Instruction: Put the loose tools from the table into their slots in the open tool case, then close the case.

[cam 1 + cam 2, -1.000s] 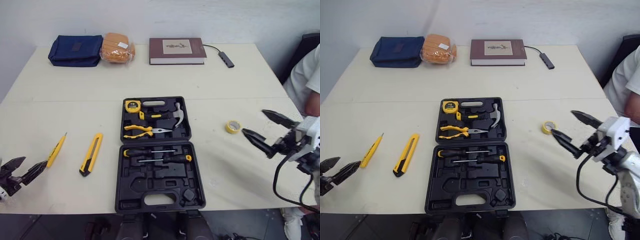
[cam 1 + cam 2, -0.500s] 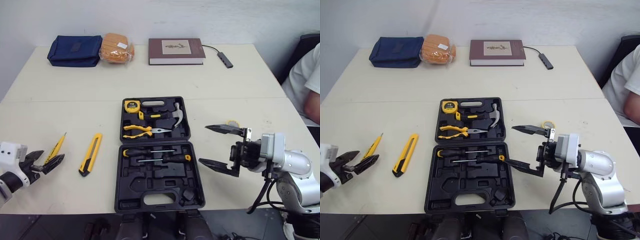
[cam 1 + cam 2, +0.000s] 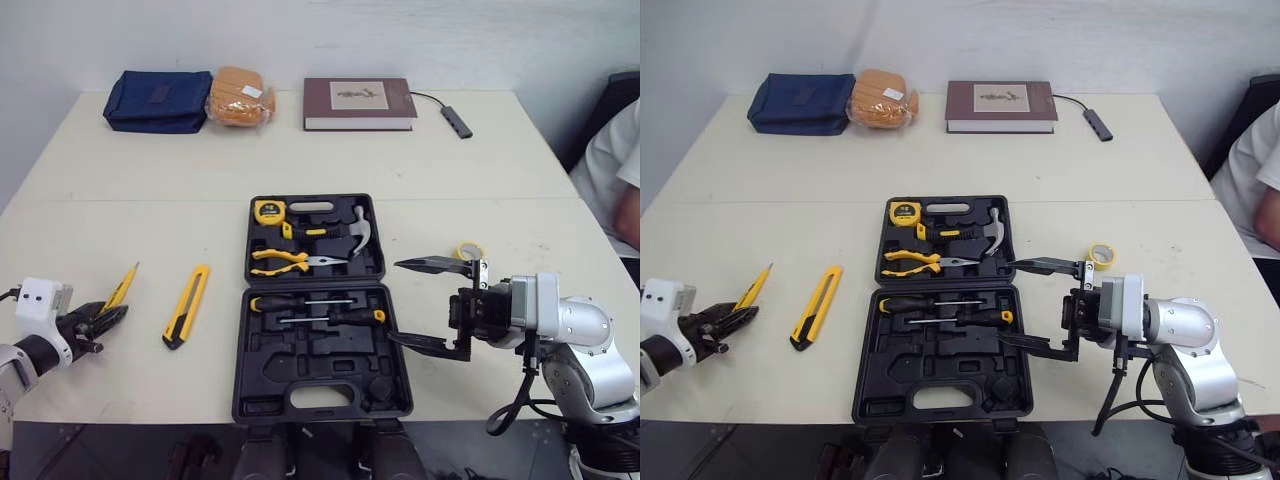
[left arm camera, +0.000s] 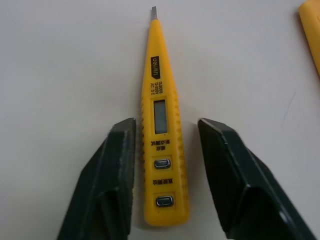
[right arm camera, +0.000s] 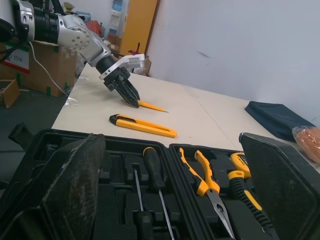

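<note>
My left gripper (image 4: 165, 125) sits at the yellow voltage tester pen (image 4: 160, 150), fingers apart, one on each side of its butt end, not clamped on it. The pen lies on the table (image 3: 120, 170) at 9 o'clock from the open tool case (image 3: 243, 400), with the yellow utility knife (image 3: 187, 305) between them. My right gripper (image 3: 393, 300) is at the case's 3 o'clock edge, fingers spread wide, holding nothing. The yellow tape roll (image 3: 1100, 255) lies at 2 o'clock from the case.

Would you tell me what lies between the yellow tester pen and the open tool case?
The yellow utility knife, on otherwise bare table, in the left eye view.
</note>
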`<state>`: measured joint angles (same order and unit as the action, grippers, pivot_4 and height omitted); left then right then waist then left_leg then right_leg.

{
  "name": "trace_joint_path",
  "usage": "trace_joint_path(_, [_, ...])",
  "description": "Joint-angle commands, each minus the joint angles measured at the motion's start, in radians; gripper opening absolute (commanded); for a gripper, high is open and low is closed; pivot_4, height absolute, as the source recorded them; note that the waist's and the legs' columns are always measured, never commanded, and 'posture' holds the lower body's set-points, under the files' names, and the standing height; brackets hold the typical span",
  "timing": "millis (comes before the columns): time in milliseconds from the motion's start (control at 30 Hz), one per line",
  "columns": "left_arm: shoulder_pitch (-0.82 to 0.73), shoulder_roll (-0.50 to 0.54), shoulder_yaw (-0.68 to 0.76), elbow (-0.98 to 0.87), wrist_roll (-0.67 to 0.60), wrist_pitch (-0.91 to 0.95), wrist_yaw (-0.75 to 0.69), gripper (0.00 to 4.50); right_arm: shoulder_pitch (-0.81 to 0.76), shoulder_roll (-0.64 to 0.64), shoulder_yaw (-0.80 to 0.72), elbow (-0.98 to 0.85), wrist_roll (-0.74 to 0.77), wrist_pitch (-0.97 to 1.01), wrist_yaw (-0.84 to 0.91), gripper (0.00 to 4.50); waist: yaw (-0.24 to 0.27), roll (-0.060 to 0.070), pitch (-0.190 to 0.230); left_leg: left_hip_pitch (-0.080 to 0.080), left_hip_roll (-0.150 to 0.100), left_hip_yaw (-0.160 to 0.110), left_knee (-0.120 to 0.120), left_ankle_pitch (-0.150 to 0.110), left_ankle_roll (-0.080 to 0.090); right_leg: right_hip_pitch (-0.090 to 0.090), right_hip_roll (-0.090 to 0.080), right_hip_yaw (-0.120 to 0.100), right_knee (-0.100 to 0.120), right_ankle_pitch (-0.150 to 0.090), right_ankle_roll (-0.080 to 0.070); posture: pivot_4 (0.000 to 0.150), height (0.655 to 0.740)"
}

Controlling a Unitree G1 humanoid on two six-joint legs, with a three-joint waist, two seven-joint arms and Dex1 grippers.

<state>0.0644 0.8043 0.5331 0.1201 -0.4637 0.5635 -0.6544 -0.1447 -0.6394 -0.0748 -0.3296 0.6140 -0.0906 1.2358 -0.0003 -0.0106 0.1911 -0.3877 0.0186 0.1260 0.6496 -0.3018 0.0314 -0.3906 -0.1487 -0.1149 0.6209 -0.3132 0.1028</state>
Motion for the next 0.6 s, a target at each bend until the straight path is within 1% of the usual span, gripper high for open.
trace_joint_path(33, [0.008,-0.021,-0.047,0.011,0.013,0.011,-0.02,0.52,0.023,-0.001,-0.023,-0.001,0.006,-0.029,0.018,4.5,0.001,0.0,0.0,0.0,0.0,0.0,0.0,0.0,0.0,0.0,0.0,0.0,0.0,0.0,0.0,0.15,0.74])
trace_joint_path(67, [0.007,-0.023,-0.047,0.009,0.02,0.002,-0.016,0.38,0.033,-0.003,-0.027,0.002,0.006,-0.033,0.025,4.5,0.002,0.0,0.0,0.0,0.0,0.0,0.0,0.0,0.0,0.0,0.0,0.0,0.0,0.0,0.0,0.15,0.74])
trace_joint_path(267, [-0.003,-0.046,-0.012,0.003,0.029,-0.083,-0.007,0.38,0.077,-0.004,-0.042,0.008,0.007,-0.056,0.039,4.5,0.004,0.0,0.0,0.0,-0.001,0.0,0.0,0.0,0.0,0.0,0.0,0.0,0.001,0.0,0.0,0.15,0.74])
trace_joint_path(367, [-0.043,-0.067,0.035,-0.05,0.001,-0.268,-0.068,0.38,0.089,-0.014,-0.058,0.029,0.002,-0.077,0.057,4.5,0.006,0.0,0.0,0.0,-0.001,0.0,0.0,0.001,0.0,0.0,0.0,0.0,0.001,0.0,0.0,0.15,0.74])
trace_joint_path(433, [-0.074,-0.062,0.041,-0.075,-0.01,-0.348,-0.117,0.38,0.091,-0.023,-0.073,0.043,0.005,-0.086,0.066,4.5,0.006,-0.006,-0.001,0.0,0.0,0.0,0.001,0.001,0.0,0.0,0.0,-0.001,0.001,0.0,0.0,0.15,0.74])
trace_joint_path(533, [-0.1,-0.032,0.009,-0.125,-0.026,-0.394,-0.213,0.38,0.11,-0.044,-0.094,0.051,0.017,-0.091,0.093,4.5,0.002,-0.008,-0.001,-0.001,0.0,-0.001,0.001,0.001,0.0,0.0,0.0,-0.001,0.0,0.0,0.0,0.15,0.74])
trace_joint_path(600, [-0.108,-0.014,-0.022,-0.165,-0.038,-0.39,-0.263,0.38,0.123,-0.061,-0.109,0.059,0.018,-0.093,0.112,4.5,0.0,-0.008,-0.001,-0.001,0.0,0.0,0.0,0.001,0.0,0.0,0.0,-0.001,0.0,0.0,0.0,0.15,0.74])
